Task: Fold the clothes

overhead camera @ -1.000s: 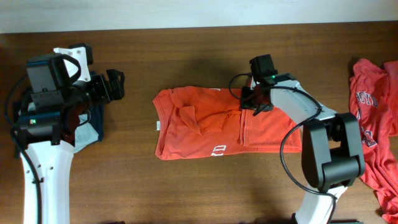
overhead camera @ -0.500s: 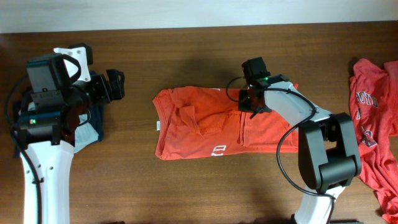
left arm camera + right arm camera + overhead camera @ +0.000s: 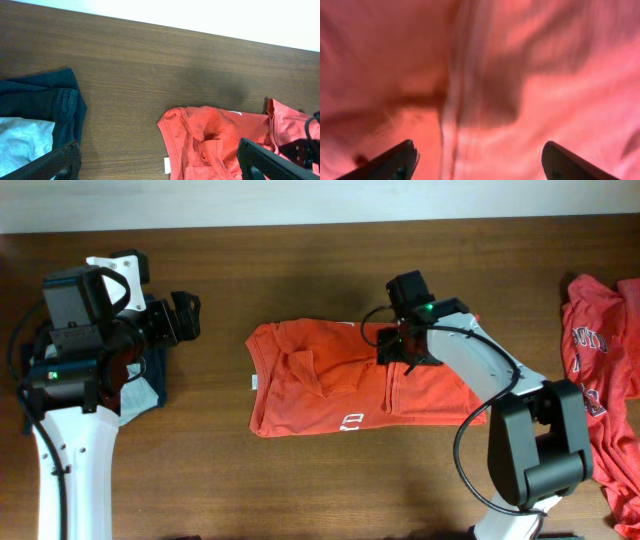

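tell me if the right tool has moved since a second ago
Yes. The right tool has shifted slightly across the orange-red T-shirt, away from the red garment lying at the far right.

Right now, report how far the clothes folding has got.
Done, apparently: a navy garment and a pale grey garment lie piled at the left. In hand: the orange-red cotton T-shirt mid-table is a rough, rumpled rectangle, with the right claw open just over it. To do: the crumpled red lettered shirt at the right edge.
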